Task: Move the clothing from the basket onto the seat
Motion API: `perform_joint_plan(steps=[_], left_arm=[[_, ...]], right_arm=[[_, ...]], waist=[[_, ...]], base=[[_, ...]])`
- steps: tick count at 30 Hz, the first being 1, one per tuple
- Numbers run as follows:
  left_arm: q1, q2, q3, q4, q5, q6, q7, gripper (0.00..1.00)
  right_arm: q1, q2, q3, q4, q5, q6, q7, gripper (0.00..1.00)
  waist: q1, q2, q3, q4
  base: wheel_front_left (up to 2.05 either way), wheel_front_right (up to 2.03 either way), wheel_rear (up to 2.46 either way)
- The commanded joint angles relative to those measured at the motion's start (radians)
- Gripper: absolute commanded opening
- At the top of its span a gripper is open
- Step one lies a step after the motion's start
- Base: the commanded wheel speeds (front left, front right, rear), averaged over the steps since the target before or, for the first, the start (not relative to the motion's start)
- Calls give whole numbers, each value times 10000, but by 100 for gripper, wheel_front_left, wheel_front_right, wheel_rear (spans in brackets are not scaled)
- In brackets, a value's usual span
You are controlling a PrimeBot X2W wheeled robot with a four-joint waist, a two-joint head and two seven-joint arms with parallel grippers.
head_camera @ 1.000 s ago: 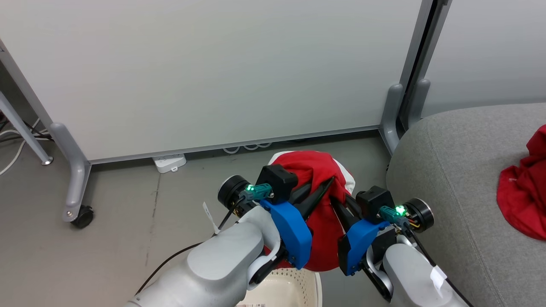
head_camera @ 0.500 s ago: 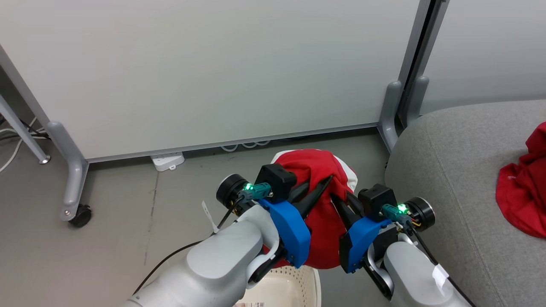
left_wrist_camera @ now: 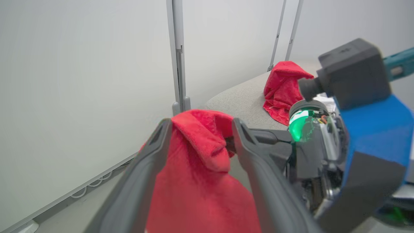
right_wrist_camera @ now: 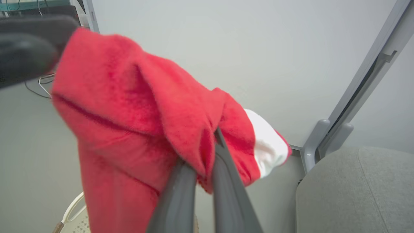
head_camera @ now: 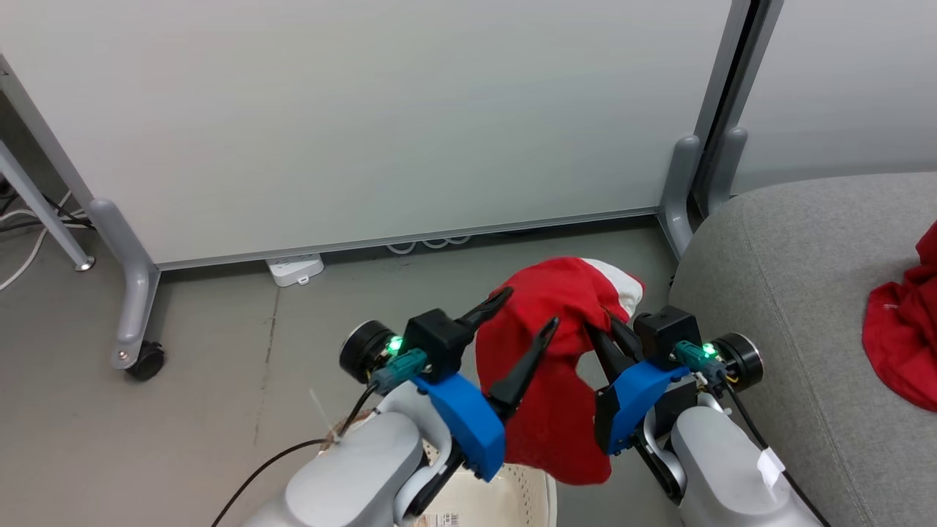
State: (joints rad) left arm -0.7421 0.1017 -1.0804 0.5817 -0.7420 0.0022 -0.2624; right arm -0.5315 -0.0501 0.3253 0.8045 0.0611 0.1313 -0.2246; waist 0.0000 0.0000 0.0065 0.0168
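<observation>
The big grey seat (head_camera: 776, 293) is on the right. One red heap (head_camera: 904, 344) of clothing already lies on it, far over to the right, so that part looks done.

The other cloth (head_camera: 556, 344) is red with a white patch. It hangs in the air over the floor, just left of the seat. Below it, at the near edge, is the basket (head_camera: 512, 501). The bit of the basket that shows looks bare, but most of it is hidden.

The right tool (head_camera: 606, 335) is pinched tight on a top fold of the cloth. The left tool (head_camera: 528, 307) is spread wide. Some cloth sits between its two fingers, but they do not seem to squeeze it.

I think the job is more than half done. What is left is to carry this cloth to the right, over the seat, and let it go there. It is soft and floppy, so its low end may drag on the seat's edge.
</observation>
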Motion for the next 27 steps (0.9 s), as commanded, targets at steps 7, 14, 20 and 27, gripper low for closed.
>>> perform_joint_plan(steps=[7, 14, 20, 27], left_arm=[[1895, 691, 1641, -1322, 1483, 30, -33, 100], [3507, 1061, 3300, -2378, 2806, -131, -32, 100], [4595, 1081, 4505, -2768, 3499, -423, -32, 100], [5331, 870, 5354, -2900, 4220, -695, -33, 100]], right_arm=[[-14, -3, -490, -207, -267, -11, -120, 0], [74, -3, -774, -409, -437, -11, -101, 0], [199, -3, -929, -546, -527, -11, -19, 0], [335, -3, -1015, -677, -585, -11, 61, 0]], waist=[[0, 0, 136, 226], [0, 0, 269, 359], [0, 0, 287, 419], [0, 0, 265, 468]], base=[[0, 0, 0], [0, 0, 0], [0, 0, 0], [0, 0, 0]])
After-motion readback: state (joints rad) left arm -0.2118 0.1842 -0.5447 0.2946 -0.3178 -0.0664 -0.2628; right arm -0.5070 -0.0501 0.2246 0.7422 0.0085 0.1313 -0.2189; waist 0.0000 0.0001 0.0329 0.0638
